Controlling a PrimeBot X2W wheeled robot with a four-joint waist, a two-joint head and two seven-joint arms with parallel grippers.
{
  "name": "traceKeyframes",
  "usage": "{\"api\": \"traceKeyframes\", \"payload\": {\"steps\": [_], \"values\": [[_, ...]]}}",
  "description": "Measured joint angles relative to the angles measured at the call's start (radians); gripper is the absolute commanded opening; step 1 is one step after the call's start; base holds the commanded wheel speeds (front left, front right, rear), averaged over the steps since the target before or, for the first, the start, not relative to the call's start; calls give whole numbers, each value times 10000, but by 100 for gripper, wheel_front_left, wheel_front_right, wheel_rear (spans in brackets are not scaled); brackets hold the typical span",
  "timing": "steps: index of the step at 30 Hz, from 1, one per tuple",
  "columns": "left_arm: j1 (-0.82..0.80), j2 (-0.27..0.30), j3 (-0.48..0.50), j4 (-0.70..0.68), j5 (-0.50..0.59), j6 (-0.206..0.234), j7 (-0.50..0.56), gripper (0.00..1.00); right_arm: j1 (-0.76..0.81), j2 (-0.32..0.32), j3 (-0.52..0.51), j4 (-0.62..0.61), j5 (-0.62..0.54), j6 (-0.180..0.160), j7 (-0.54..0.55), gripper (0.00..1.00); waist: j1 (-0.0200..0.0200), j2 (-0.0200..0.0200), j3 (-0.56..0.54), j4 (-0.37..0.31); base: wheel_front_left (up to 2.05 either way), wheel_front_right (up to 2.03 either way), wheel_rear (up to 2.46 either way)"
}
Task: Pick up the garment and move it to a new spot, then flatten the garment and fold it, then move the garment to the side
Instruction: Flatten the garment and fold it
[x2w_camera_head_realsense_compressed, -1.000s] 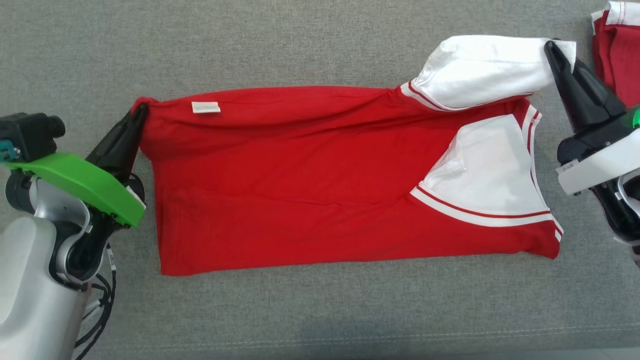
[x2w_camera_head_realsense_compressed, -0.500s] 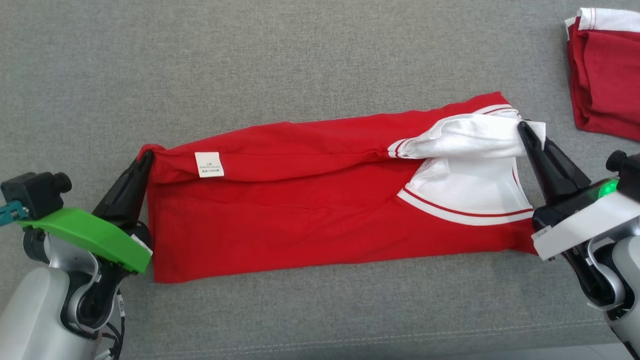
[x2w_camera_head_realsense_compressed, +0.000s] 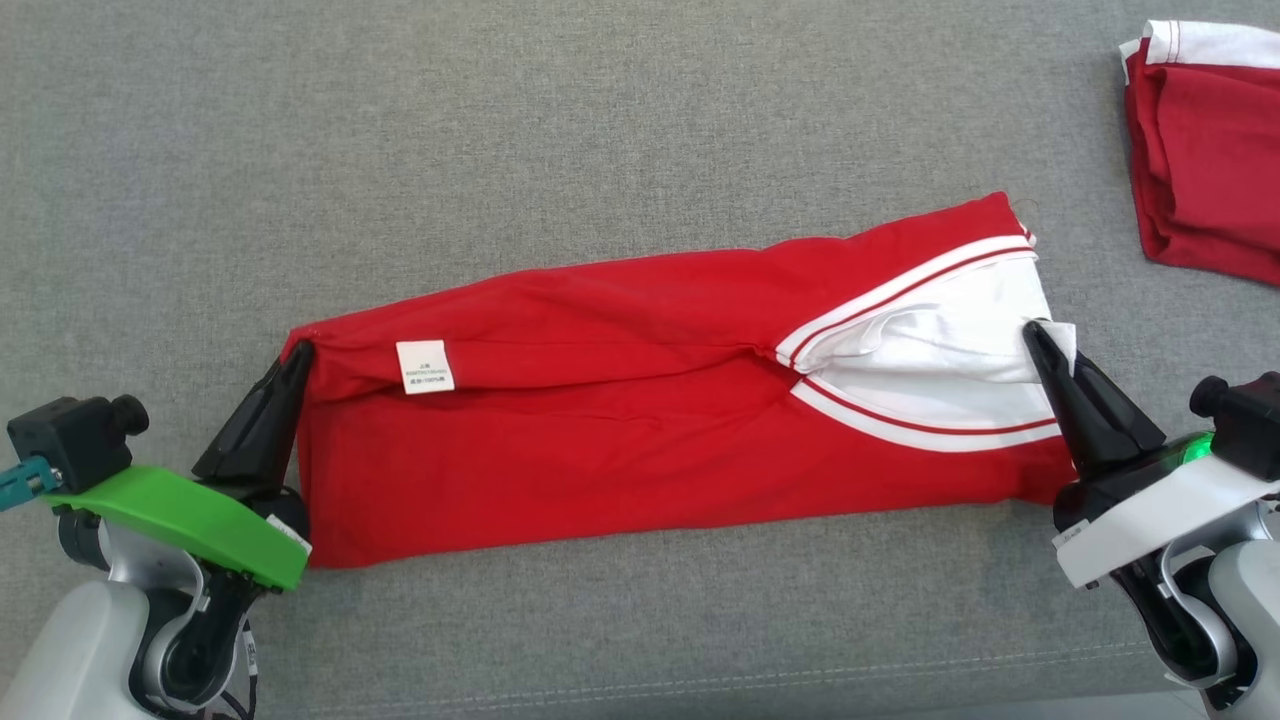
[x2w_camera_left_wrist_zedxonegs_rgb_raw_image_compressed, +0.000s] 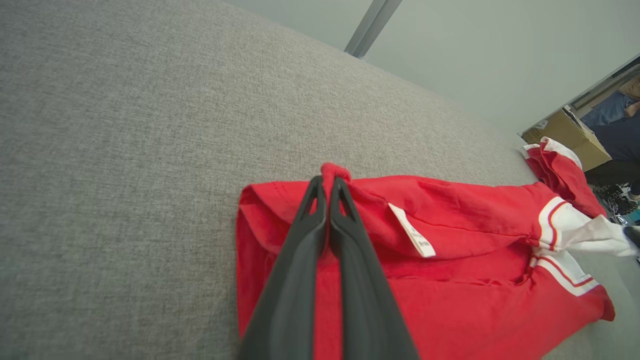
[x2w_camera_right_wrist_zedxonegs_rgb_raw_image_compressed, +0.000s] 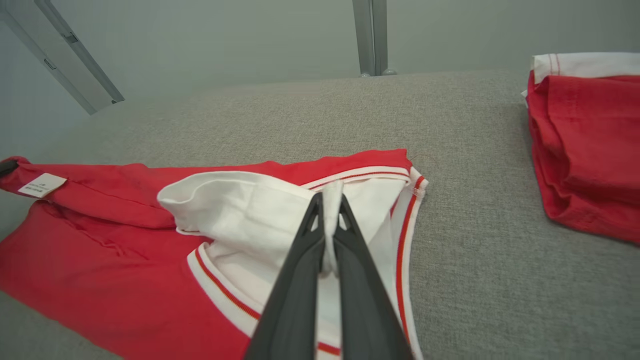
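The garment (x2w_camera_head_realsense_compressed: 640, 420) is a red shirt with white sleeves and red-striped trim, lying folded lengthwise as a long band across the grey surface. A white label (x2w_camera_head_realsense_compressed: 424, 367) shows near its left end. My left gripper (x2w_camera_head_realsense_compressed: 298, 352) is shut on the red hem corner at the left end; the left wrist view shows red cloth (x2w_camera_left_wrist_zedxonegs_rgb_raw_image_compressed: 336, 172) pinched at the fingertips. My right gripper (x2w_camera_head_realsense_compressed: 1038, 332) is shut on the white sleeve (x2w_camera_head_realsense_compressed: 940, 345) at the right end, and in the right wrist view white cloth (x2w_camera_right_wrist_zedxonegs_rgb_raw_image_compressed: 331, 192) sits between the fingers.
A second folded red and white garment (x2w_camera_head_realsense_compressed: 1205, 150) lies at the far right (x2w_camera_right_wrist_zedxonegs_rgb_raw_image_compressed: 585, 145). The grey fabric surface (x2w_camera_head_realsense_compressed: 500, 150) stretches wide behind the shirt, with a seam near its front edge (x2w_camera_head_realsense_compressed: 700, 680). A cardboard box (x2w_camera_left_wrist_zedxonegs_rgb_raw_image_compressed: 567, 130) stands beyond the surface.
Both grippers have drawn the shirt's far edge toward me, laying the upper half over the lower. The white sleeve has come down onto the shirt. The head camera has also shifted.
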Motion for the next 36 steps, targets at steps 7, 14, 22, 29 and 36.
{"api": "traceKeyframes", "payload": {"steps": [7, 14, 22, 29, 36], "values": [[230, -38, 40, -224, -84, 0, -176, 0, 152, -232, 58, 79, -109, -90, 0, 0, 0, 0, -31, -12, 0, 0, 0], [696, 21, -98, -113, -96, 4, -38, 100, 500, -598, 247, 368, -190, -171, 435, 100, 0, 0, -136, 104, 0, 0, 0], [907, 52, -201, -19, 42, 199, 31, 100, 506, -945, 88, 96, -50, -169, 865, 100, 0, 0, -330, 201, 0, 0, 0], [955, 550, 681, -163, 497, 909, -497, 100, 407, -1112, -483, -247, 437, -290, 1310, 100, 1, 0, -492, 283, 0, 0, 0], [928, 646, 713, -842, 1505, 1298, -1133, 100, 291, -1154, -828, 560, 1106, -453, 2042, 100, 1, 0, -531, 559, 0, 0, 0]]}}
